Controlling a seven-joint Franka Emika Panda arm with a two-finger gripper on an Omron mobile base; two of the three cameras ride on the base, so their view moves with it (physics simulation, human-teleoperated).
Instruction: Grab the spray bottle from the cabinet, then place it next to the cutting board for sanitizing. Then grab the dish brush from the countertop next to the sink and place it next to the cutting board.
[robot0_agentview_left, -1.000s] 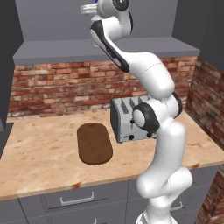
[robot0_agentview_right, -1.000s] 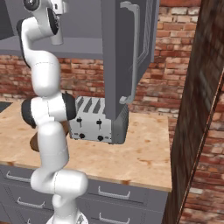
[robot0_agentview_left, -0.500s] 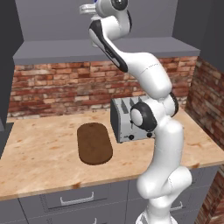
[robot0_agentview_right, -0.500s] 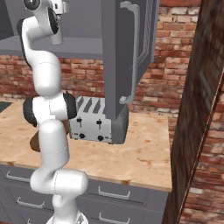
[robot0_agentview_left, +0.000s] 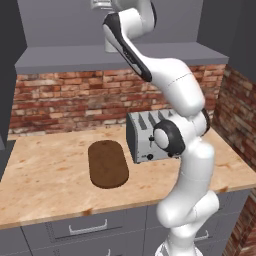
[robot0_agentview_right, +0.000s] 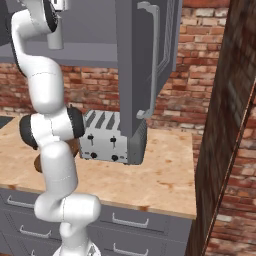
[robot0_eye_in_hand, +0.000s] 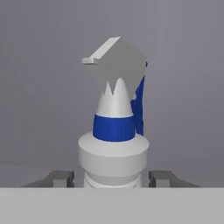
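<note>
The spray bottle was framed between the claw fingertips (blue collar visible). Whether it was gripped could not be told. The cutting board was seen flat on the surface.

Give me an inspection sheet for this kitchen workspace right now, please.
Surface: light tan speckled countertop, grey drawers beneath.
Job's things: pale grey-white spray bottle with blue collar upright in the dark grey wall cabinet; dark brown oblong cutting board flat on the countertop.
Clutter: silver toaster beside the board.
Grippers: gripper fingers flank the bottle's upper part; grip unclear.
Cables: nothing seen.
Surroundings: red brick wall; open cabinet door.
</note>
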